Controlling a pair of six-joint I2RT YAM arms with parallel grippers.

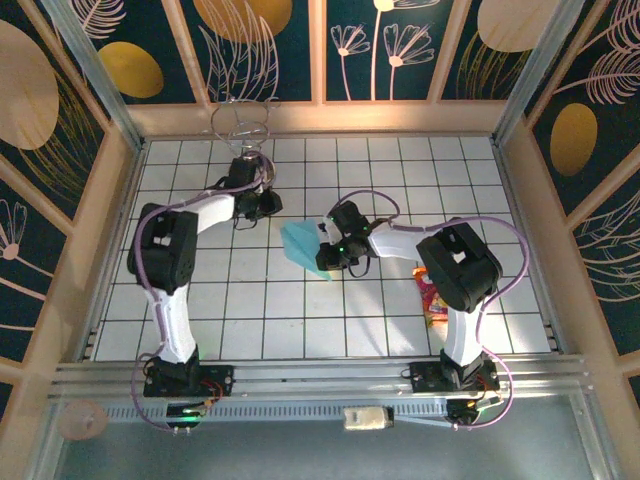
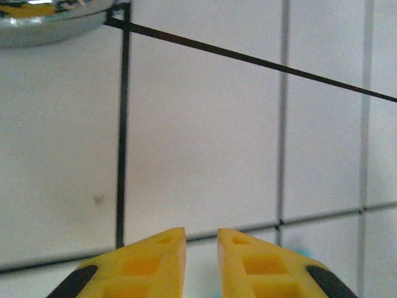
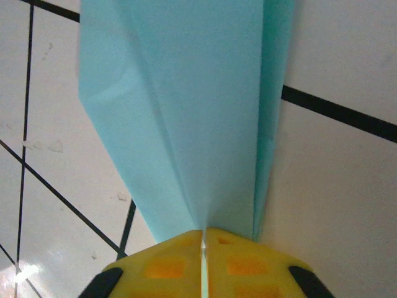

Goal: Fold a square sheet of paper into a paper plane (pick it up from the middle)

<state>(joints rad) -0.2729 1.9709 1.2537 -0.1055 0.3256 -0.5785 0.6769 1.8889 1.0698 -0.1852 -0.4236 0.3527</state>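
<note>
Right gripper: we find the yellow fingertips pressed almost together, pinching the narrow end of the paper plane.
Plane position: light blue and creased lengthwise, it fans out from that grip over the white tiled table, near its centre.
Left gripper: we note its fingertips slightly parted with nothing between them, over bare tile, apart from the plane.
Chrome object: well away from those fingertips, at the top left corner of the left wrist view.
Snack packet: orange-red, beside the right arm.

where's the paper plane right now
In the top view the paper plane is mid-table, just left of the right gripper, whose fingers pinch its narrow end in the right wrist view.
</note>
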